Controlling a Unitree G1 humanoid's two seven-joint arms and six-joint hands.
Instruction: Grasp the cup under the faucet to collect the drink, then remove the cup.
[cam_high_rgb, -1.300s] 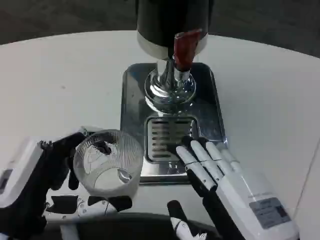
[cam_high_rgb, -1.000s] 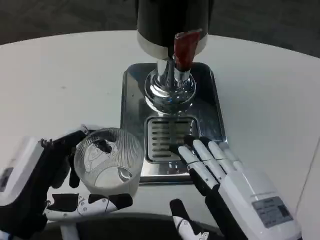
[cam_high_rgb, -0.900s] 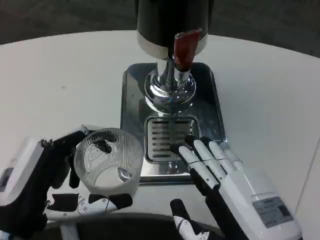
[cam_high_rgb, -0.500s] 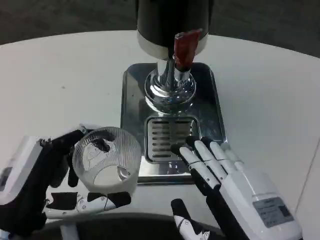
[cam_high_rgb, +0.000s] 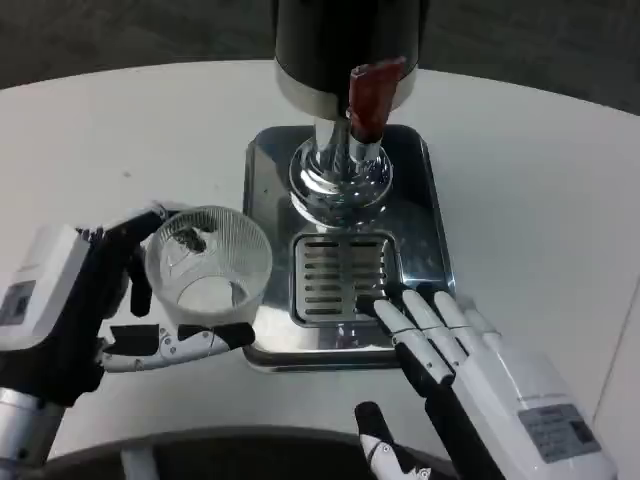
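Cup: clear ribbed plastic cup (cam_high_rgb: 208, 268), clamped in the left hand (cam_high_rgb: 70, 310), beside the steel drip tray (cam_high_rgb: 268, 180), left of the slotted grate (cam_high_rgb: 340, 277), not under the chrome faucet (cam_high_rgb: 340, 170)
Right hand (cam_high_rgb: 470, 350): fingers (cam_high_rgb: 415, 320) straight, close together, tips at the tray's near edge, holding nothing
Contents: seemingly empty
Risk: squeezing could buckle the thin cup; its rim could strike the faucet; misalignment would spill drink onto the white desk (cam_high_rgb: 540, 200)

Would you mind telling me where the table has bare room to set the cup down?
The white table is bare left of the steel drip tray, and also right of it. It is crowded near the front: the left hand holds the clear ribbed cup beside the tray's left edge, and the right hand reaches over the tray's front right corner.
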